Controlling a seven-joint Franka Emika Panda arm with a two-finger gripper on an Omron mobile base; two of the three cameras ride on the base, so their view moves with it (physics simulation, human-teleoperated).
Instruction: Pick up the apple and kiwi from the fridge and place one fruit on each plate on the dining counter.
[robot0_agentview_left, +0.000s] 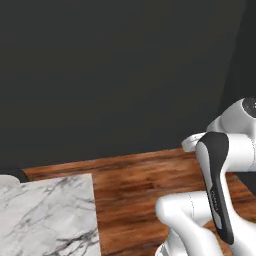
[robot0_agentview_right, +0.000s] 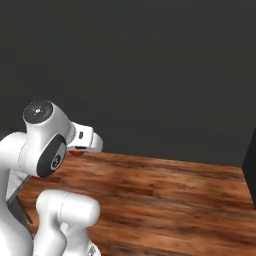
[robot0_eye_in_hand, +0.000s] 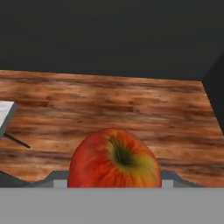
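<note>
One apple (robot0_eye_in_hand: 114, 159) | clamped in gripper (robot0_eye_in_hand: 114, 183) | above wood floor (robot0_eye_in_hand: 131, 109)

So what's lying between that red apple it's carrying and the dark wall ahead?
Nothing but bare reddish-brown wooden floor. In the hand view the glossy red apple sits in the gripper, and floorboards run clear to the dark wall.

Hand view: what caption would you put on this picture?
A red apple held in the gripper above a wooden floor.
</note>
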